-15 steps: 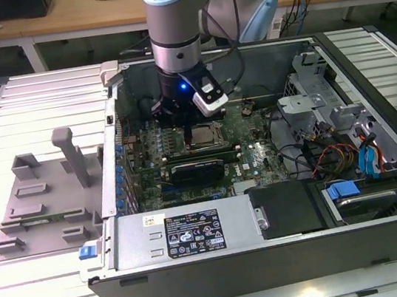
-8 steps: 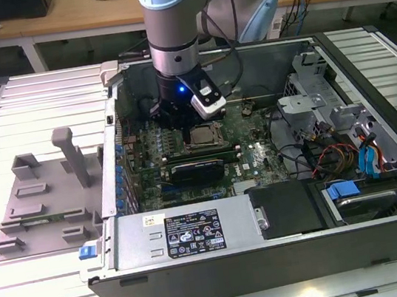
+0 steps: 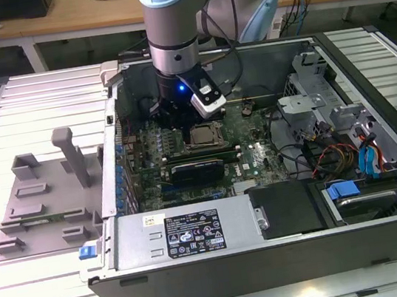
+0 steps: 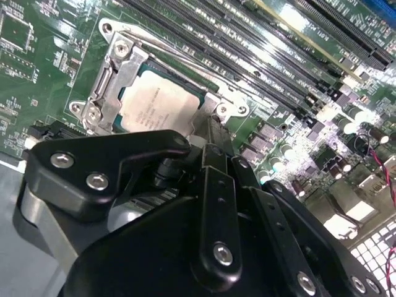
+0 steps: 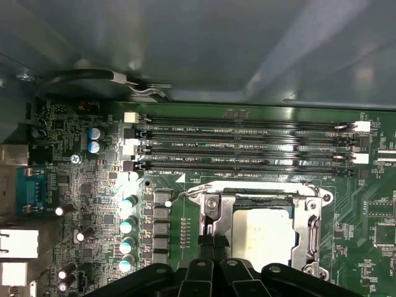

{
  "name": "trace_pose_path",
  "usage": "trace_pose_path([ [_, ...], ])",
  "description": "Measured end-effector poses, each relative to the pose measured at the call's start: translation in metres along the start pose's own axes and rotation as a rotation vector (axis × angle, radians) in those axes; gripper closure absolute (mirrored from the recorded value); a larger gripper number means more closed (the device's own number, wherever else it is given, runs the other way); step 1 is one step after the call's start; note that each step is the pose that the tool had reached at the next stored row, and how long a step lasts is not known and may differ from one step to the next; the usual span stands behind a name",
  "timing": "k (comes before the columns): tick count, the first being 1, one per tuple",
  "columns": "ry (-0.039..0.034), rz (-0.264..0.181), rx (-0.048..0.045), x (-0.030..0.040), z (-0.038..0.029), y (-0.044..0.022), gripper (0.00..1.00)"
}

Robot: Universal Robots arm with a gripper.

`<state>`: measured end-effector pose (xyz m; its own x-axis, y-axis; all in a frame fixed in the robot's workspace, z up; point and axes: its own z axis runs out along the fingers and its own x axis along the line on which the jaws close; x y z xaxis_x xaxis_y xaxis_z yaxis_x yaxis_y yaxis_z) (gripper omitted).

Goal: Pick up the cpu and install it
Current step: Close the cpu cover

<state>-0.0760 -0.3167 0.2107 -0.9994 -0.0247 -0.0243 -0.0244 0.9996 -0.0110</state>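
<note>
Black gripper [image 5: 211, 242] linkage sits closest in both wrist views, its fingers [image 5: 205, 247] closed together on nothing. Just off their tips the cpu [image 5: 263, 232] lies flat in its socket, ringed by the metal retention frame [image 5: 312, 229], with memory slots [image 5: 247, 145] beyond. In the exterior view the gripper stands at the cpu's eleven o'clock, inside the computer case [image 3: 195, 227]. The work looks like seating or clamping. Any press should, I judge, go straight down on the frame and never skid across the chip's lid.

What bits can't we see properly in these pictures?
1. Second wrist view: the gripper covers one edge of the cpu.
2. First wrist view: the gripper hides part of the socket frame.
3. Exterior view: the arm blocks part of the motherboard.
</note>
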Motion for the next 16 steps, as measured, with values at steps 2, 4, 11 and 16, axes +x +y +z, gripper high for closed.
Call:
trace_pose_path([
  [2, -0.0003, 0.0, 0.0005, 0.0023, 0.0065, -0.0001, 0.89],
  [4, -0.0012, 0.0, -0.0005, 0.0022, 0.0077, 0.0001, 0.89],
  [11, -0.0014, 0.0, -0.0008, 0.0018, -0.0039, 0.0, 0.89],
  [16, -0.0013, 0.0, -0.0006, 0.0024, -0.004, -0.0038, 0.89],
])
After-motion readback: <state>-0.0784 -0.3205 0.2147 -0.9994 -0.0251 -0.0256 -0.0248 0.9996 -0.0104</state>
